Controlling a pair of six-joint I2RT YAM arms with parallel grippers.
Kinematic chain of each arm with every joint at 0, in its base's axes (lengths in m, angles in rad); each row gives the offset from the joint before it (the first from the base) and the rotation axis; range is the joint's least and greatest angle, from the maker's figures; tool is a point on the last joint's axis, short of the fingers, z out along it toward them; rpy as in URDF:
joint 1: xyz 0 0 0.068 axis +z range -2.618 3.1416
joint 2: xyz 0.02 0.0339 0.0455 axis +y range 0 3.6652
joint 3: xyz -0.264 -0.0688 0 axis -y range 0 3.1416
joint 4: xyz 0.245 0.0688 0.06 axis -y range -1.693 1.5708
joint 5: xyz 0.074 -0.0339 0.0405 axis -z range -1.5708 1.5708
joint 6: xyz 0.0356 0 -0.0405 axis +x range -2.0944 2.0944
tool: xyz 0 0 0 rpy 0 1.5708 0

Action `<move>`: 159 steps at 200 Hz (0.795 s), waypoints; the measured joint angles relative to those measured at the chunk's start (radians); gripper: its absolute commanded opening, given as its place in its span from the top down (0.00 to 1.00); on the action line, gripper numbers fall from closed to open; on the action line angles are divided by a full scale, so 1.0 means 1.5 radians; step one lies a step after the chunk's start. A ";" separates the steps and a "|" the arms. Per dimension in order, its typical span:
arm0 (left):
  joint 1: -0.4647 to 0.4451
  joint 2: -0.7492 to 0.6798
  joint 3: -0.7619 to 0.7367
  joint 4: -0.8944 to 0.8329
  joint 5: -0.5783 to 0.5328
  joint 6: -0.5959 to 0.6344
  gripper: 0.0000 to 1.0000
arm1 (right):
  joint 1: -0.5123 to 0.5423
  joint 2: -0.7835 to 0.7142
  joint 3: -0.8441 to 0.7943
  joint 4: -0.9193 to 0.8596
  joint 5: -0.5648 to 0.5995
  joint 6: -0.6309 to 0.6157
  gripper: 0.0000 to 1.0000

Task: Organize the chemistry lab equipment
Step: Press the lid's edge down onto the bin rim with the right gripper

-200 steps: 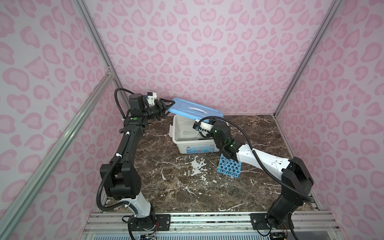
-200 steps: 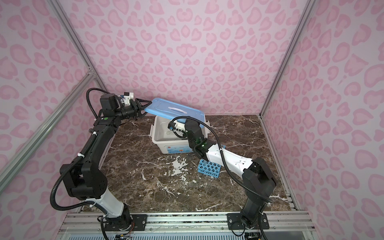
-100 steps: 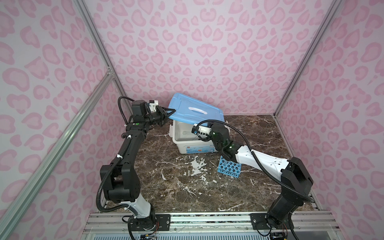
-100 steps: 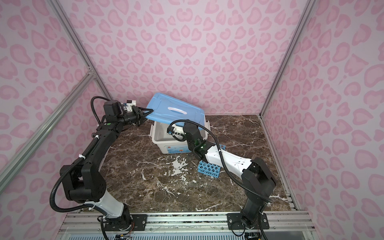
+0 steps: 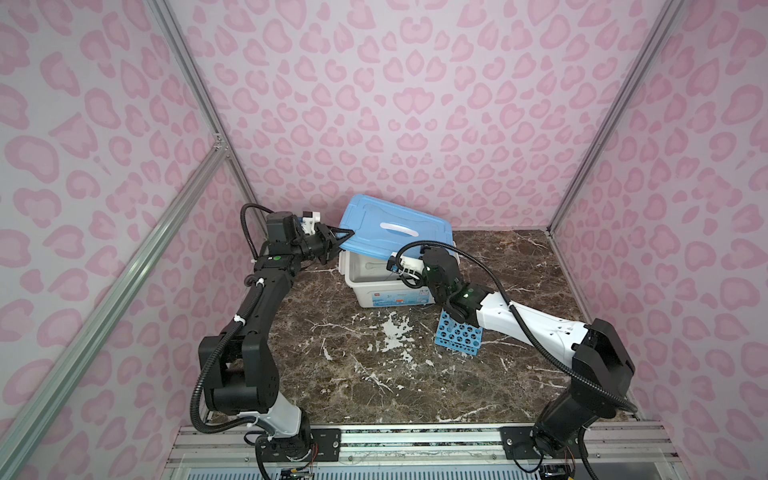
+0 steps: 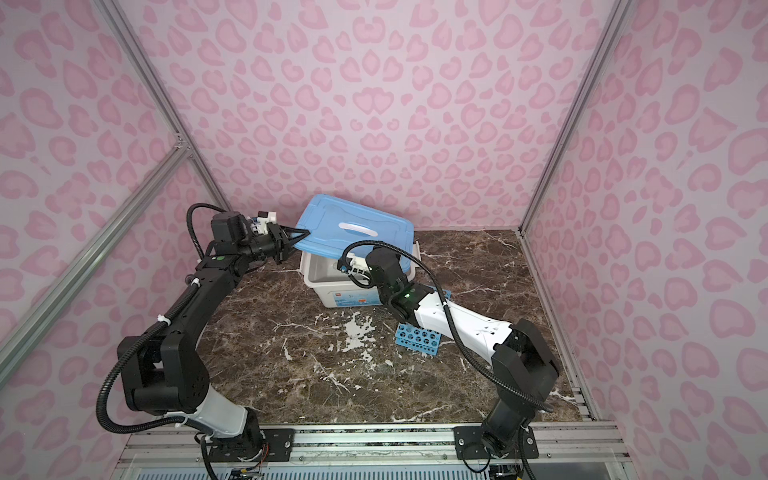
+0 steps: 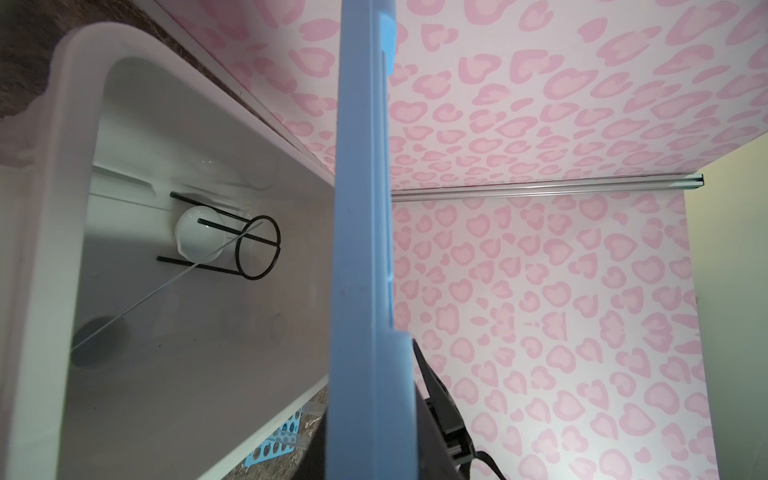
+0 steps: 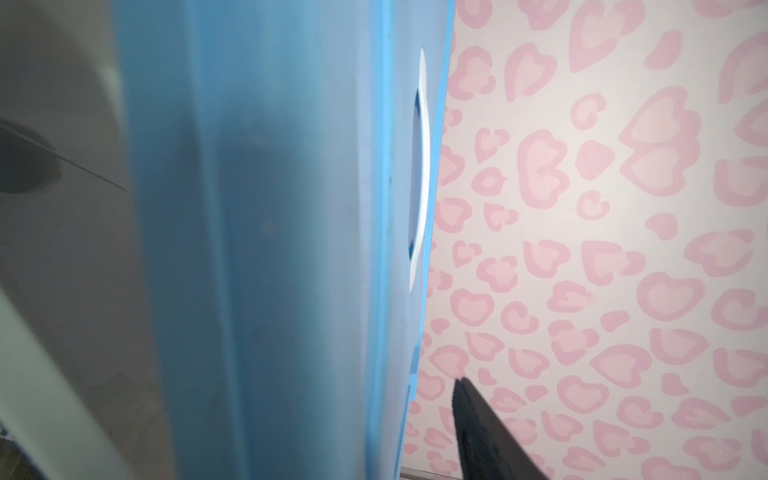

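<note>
left claw: clenched on the left corner of the blue lid; it stood wider a second ago.
right claw: released. The one finger that shows in its wrist view stands clear of the lid's front edge, which it was clamping a second ago.
lid: down from a high tilt and now skewed over the white box. Far side looks to be above the rim, left-front side still raised with a gap.
meaning: looks like box close-up under way; lid is not seated and needs squaring first.
box contents: wire ring stand on its side, white dish behind it, thin clear rod lying across. Other pieces too faint to name.
blue rack: outside on the tabletop, just beside the box and partly under the right forearm. Visible holes are empty, so it is not stowed yet.
</note>
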 measured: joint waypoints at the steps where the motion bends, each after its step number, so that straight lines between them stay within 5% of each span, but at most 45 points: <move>1: 0.000 0.000 -0.001 0.000 0.000 0.000 0.88 | 0.000 0.000 0.000 -0.001 0.000 0.001 0.42; 144: -0.050 -0.041 -0.098 0.121 -0.083 -0.084 0.91 | 0.007 -0.061 -0.020 -0.150 0.010 0.083 0.37; 159: -0.050 -0.050 -0.117 0.134 -0.094 -0.093 0.92 | 0.007 -0.062 -0.021 -0.161 0.010 0.089 0.31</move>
